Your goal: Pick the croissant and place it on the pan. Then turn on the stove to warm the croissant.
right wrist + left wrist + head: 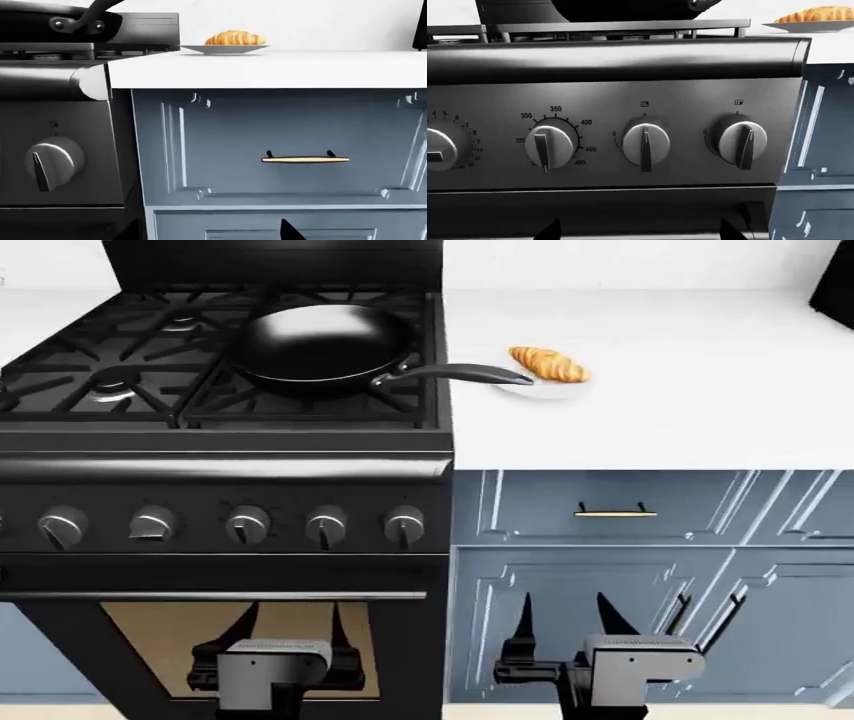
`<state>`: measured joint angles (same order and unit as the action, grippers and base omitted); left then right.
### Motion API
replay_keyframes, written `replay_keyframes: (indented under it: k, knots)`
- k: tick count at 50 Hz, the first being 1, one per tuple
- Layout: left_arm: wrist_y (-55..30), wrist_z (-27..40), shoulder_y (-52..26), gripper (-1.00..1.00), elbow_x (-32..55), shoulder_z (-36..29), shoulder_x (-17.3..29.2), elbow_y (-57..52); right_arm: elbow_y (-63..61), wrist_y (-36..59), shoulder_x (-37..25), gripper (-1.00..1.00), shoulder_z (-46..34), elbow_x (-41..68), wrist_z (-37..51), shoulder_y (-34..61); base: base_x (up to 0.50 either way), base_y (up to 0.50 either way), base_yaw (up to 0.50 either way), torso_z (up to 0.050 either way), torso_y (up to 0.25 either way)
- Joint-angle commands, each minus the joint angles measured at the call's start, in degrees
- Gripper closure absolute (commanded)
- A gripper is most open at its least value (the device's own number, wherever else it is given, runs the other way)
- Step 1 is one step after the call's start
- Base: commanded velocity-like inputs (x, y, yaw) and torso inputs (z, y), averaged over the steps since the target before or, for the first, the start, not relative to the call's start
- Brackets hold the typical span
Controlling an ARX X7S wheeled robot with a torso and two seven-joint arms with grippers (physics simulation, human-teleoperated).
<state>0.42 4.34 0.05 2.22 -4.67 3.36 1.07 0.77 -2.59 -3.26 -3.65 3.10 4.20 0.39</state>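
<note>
The golden croissant [549, 364] lies on a flat white plate [514, 386] on the white counter, right of the stove [227, 470]. It also shows in the right wrist view [235, 38] and the left wrist view [817, 15]. The black pan [323, 345] sits on the stove's front right burner, its handle pointing toward the plate. My left gripper [294, 625] is open and empty, low in front of the oven window. My right gripper [567, 618] is open and empty, low in front of the blue cabinet doors.
A row of grey knobs [326, 527] runs along the stove front; the left wrist view shows them close up [646, 144]. A blue drawer with a brass handle [614, 511] sits under the counter. A dark object [835, 280] stands at the counter's far right.
</note>
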Motion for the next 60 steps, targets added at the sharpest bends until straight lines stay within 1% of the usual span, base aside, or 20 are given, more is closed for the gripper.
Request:
replay_keyframes:
  k: [1,5,10,17,20,22,25,30,34,39,43,45,48,53,55,56,57,59,60]
  knots:
    - [0.18,0.90,0.01,-1.00,0.96,-1.37,1.05,0.11,0.15,-0.86,-1.02,-1.00,-1.28,0.71,1.24,0.03,0.00,-0.50,0.00,0.000,0.000]
    - [0.22,1.22,0.02,-1.00,1.01,-1.79,1.35,0.08,-0.04,-1.21,-1.33,-1.00,-1.74,0.75,1.53,-0.07,0.00,-0.50,0.00,0.000,0.000]
    - [0.48,1.59,0.03,-1.00,0.54,-2.43,1.73,0.15,-0.27,-1.65,-1.72,-1.00,-2.31,0.73,1.84,-0.13,0.00,0.00,0.00,0.000,0.000]
    - [-1.22,2.99,-0.16,-1.00,-0.20,-3.12,2.32,-1.22,-1.48,-0.68,-2.19,-1.00,-2.94,1.15,2.14,-0.05,0.00,0.00,0.00,0.050,0.000]
    - [-4.98,3.57,-0.20,-1.00,-0.15,-3.17,2.68,-4.64,-3.77,1.98,-2.80,-1.00,-3.53,0.38,2.68,0.21,0.00,0.00,0.00,0.050,0.000]
    - [-8.64,3.75,-0.51,-1.00,0.62,-2.76,2.95,-7.88,-6.71,5.39,-3.55,-1.00,-4.04,-0.59,3.04,0.56,0.00,0.00,0.00,0.050,0.000]
    - [-14.29,3.13,-1.10,-1.00,2.31,-2.55,3.62,-13.48,-13.01,10.98,-4.66,-1.00,-4.09,-1.98,4.00,0.78,0.00,0.00,0.00,0.050,0.000]
    - [-20.52,1.81,-2.97,-1.00,4.67,-2.02,5.30,-20.30,-22.87,18.38,-6.31,-1.00,-4.30,-3.72,4.48,1.07,0.00,0.00,0.00,0.050,0.000]
    - [-28.38,-0.05,-5.26,-1.00,8.54,-0.69,7.34,-27.87,-32.62,28.25,-7.62,-1.00,-4.61,-4.54,3.69,3.54,0.00,0.00,0.00,0.050,0.000]
    - [-37.71,-2.60,-9.85,-1.00,13.59,0.73,10.01,-33.20,-43.03,42.12,-8.71,-1.00,-4.13,-2.34,0.56,8.86,0.00,0.00,0.00,0.050,0.000]
    - [-44.97,-4.08,-14.84,-1.00,16.41,1.28,12.42,-35.53,-50.04,56.80,-9.37,-1.00,-3.67,1.44,-3.17,15.77,0.00,0.00,0.00,0.050,0.000]
    - [-50.52,-4.51,-18.47,-1.00,19.19,2.82,13.18,-37.16,-53.24,64.81,-9.45,-1.00,-3.12,3.43,-4.75,20.12,0.00,0.00,0.00,0.050,0.000]
    - [-55.51,-5.34,-22.67,-1.00,21.82,3.94,14.30,-38.54,-56.70,75.06,-9.20,-1.00,-1.97,6.12,-6.93,26.16,0.00,0.00,0.00,0.050,0.000]
    - [-63.11,-6.72,-28.11,-1.00,26.92,6.00,14.82,-40.44,-60.27,87.31,-8.43,-1.00,0.58,9.93,-10.34,35.75,0.00,0.00,0.00,0.050,0.000]
    - [-65.02,-7.94,-29.77,-1.00,29.10,6.60,15.03,-41.29,-60.70,91.66,-9.18,-1.00,1.12,12.46,-10.49,39.59,0.00,0.00,0.00,0.050,0.000]
    - [-66.03,-8.34,-30.56,-1.00,30.30,7.24,14.91,-41.83,-60.08,92.55,-10.43,-1.00,1.36,15.08,-9.61,40.97,0.00,0.00,0.00,0.050,0.000]
    - [-66.82,-8.71,-31.26,-1.00,31.33,7.75,14.93,-42.60,-58.23,92.57,-12.71,-1.00,2.23,21.41,-5.98,42.67,0.00,0.00,0.00,0.050,0.000]
    - [-68.86,-8.60,-33.08,-1.00,32.79,8.91,14.73,-42.82,-51.79,92.56,-19.53,-1.00,5.84,38.60,10.80,48.71,0.00,0.00,0.00,0.050,0.000]
    - [-69.39,-8.49,-33.81,-1.00,33.06,9.23,14.75,-42.71,-48.59,92.53,-22.12,-1.00,6.09,47.19,19.40,52.08,0.00,0.00,0.00,0.048,0.000]
